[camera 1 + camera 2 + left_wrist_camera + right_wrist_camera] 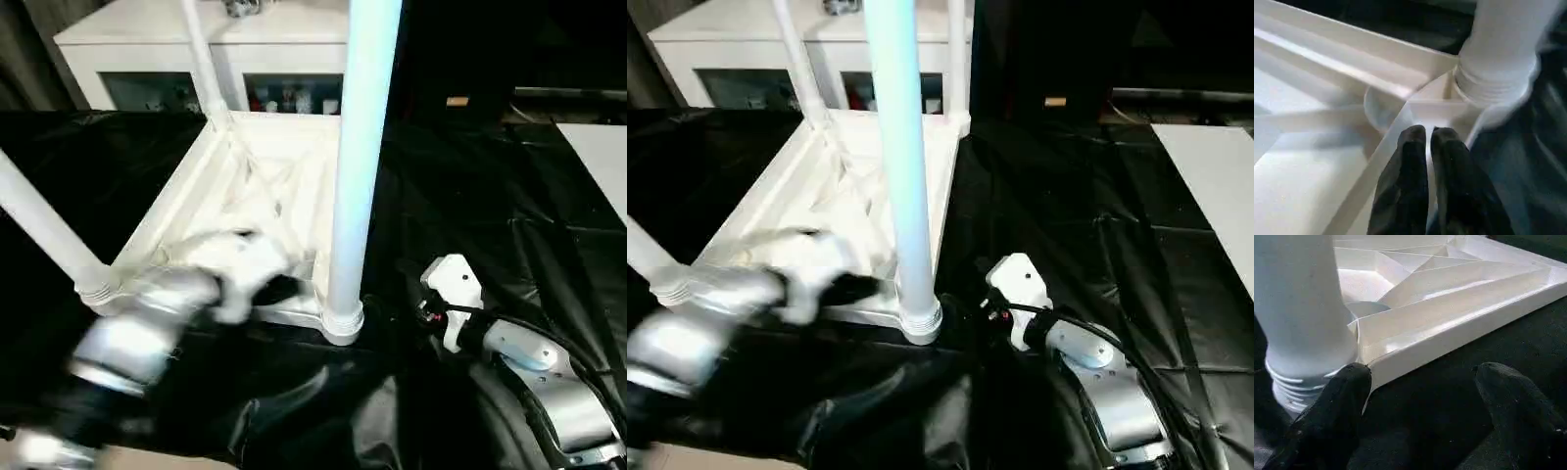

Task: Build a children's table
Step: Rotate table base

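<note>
The white tabletop (pixel 168 211) lies upside down on black cloth, ribs facing up. Tapered white legs stand in its corner sockets: the near right leg (pixel 358 147), the near left leg (pixel 44 230), the far left leg (pixel 201 59) and the far right leg (pixel 958 59). My left gripper (pixel 1428 132) hovers over a rib just inside the near right corner, its black fingers (pixel 1410 161) pressed together with nothing between them. My right gripper (pixel 1422 382) sits low on the cloth beside the threaded base of the near right leg (pixel 1298 333), open, one fingertip (pixel 1349 389) close to the tabletop's corner.
A white cabinet (pixel 147 39) with glass doors stands behind the tabletop. A flat white board (pixel 602 162) lies at the far right. Crumpled black cloth (pixel 490 196) covers the worktable around the work. My right forearm (pixel 549 382) lies along the cloth at the lower right.
</note>
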### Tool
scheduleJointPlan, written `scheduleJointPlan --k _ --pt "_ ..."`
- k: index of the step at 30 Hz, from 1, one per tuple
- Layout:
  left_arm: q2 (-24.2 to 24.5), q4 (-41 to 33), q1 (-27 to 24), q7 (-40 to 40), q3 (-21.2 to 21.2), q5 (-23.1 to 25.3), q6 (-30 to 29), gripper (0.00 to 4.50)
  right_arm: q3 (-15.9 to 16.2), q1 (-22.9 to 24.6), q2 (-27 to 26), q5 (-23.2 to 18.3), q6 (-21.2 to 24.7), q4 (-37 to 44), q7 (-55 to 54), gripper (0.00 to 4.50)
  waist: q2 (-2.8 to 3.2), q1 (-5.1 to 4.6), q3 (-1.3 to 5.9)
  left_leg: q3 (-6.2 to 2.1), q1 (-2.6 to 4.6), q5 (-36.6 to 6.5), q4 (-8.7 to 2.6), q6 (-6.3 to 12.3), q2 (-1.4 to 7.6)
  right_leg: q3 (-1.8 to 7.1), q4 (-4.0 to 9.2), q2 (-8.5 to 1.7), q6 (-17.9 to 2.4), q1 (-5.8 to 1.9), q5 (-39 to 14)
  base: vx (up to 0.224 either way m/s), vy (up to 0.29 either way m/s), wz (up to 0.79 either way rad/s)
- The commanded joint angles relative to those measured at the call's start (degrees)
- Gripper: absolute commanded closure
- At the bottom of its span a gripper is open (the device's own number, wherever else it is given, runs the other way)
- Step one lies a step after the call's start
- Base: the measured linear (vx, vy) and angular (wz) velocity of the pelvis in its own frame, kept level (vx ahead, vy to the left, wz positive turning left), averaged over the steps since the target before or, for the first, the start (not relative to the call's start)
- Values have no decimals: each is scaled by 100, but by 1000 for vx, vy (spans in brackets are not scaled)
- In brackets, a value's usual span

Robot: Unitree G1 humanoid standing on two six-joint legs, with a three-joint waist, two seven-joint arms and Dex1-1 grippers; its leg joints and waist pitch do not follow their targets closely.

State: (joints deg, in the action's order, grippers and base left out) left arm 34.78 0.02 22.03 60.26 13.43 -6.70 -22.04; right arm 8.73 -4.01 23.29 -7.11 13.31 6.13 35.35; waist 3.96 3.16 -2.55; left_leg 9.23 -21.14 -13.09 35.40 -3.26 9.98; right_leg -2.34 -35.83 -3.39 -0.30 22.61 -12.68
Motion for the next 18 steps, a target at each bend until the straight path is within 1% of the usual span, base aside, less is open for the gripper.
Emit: scheduleJointPlan --k 1,2,3,4,5,6,7,8,9,10,11,12,13,16,17,18 --pt "45 111 154 410 -150 -329 240 378 -10 24 19 -49 -42 145 58 69 13 5 301 -90 46 -546 -455 341 249 241 384 -412 -1487 -293 -62 0 0 0" --pt "-30 257 242 661 -181 -564 268 371 3 32 36 -87 -25 161 115 69 23 16 291 -79 74 -685 -464 259 265 251 396 -416 -1498 -269 -216 0 0 0" --pt "-38 274 251 682 -173 -572 280 360 5 33 38 -90 -24 164 121 69 21 30 286 -76 81 -765 -483 184 275 253 395 -417 -1500 -275 -307 0 0 0" --pt "-133 519 363 884 -61 -594 443 346 29 42 58 -110 -5 201 179 69 21 28 281 -73 79 -796 -488 165 273 256 399 -418 -1488 -275 -344 0 0 0" --pt "-133 519 363 884 -61 -594 443 338 29 42 58 -110 -5 201 179 69 45 27 281 -71 78 -818 -489 152 267 258 404 -420 -1471 -280 -372 0 0 0" --pt "-189 674 418 862 17 -490 604 338 32 46 61 -110 6 223 184 69 27 26 296 -67 78 -791 -480 121 273 266 392 -437 -1458 -298 -286 0 0 0" --pt "-318 954 502 784 100 -328 870 330 28 53 64 -114 37 267 179 69 39 10 287 -74 46 -749 -484 140 260 260 410 -427 -1404 -313 -262 0 0 0" --pt "-345 1000 514 781 108 -318 893 324 26 55 64 -117 45 278 178 69 38 4 302 -74 52 -738 -472 133 258 266 406 -441 -1370 -328 -242 0 0 0" --pt "-426 1121 550 790 106 -332 938 308 18 63 68 -123 62 306 175 69 43 11 319 -77 51 -639 -460 145 262 267 394 -450 -1375 -333 -128 0 0 0" --pt "-503 1209 569 816 97 -386 922 308 3 80 74 -136 90 335 170 69 54 10 322 -78 44 -588 -454 156 264 271 384 -454 -1384 -337 -52 0 0 0" --pt "-531 1292 587 872 134 -400 928 298 -12 97 79 -150 114 357 172 69 42 -2 319 -79 28 -563 -459 168 263 268 382 -450 -1387 -349 -12 0 0 0" --pt "-563 1378 604 861 166 -363 1025 292 -24 117 87 -157 130 375 173 69 40 -7 316 -80 17 -568 -460 184 256 260 387 -448 -1365 -353 -79 0 0 0" --pt "-589 1433 613 841 186 -339 1078 287 -31 140 97 -157 140 394 173 69 32 -14 323 -81 26 -584 -454 202 264 264 402 -453 -1357 -347 -138 0 0 0" --pt "-606 1555 638 932 275 -287 1134 254 -28 171 128 -147 181 431 198 69 32 -27 312 -76 29 -621 -458 211 268 267 416 -442 -1371 -336 -271 0 0 0" --pt "-549 1588 636 1044 364 -236 1117 248 -28 185 143 -146 196 451 216 69 31 -27 317 -77 39 -624 -461 214 274 267 413 -442 -1356 -332 -325 0 0 0" --pt "-482 1665 646 1152 452 -153 1172 248 -23 192 161 -144 213 467 240 69 19 -30 310 -76 33 -620 -462 227 271 270 422 -437 -1345 -327 -344 0 0 0"
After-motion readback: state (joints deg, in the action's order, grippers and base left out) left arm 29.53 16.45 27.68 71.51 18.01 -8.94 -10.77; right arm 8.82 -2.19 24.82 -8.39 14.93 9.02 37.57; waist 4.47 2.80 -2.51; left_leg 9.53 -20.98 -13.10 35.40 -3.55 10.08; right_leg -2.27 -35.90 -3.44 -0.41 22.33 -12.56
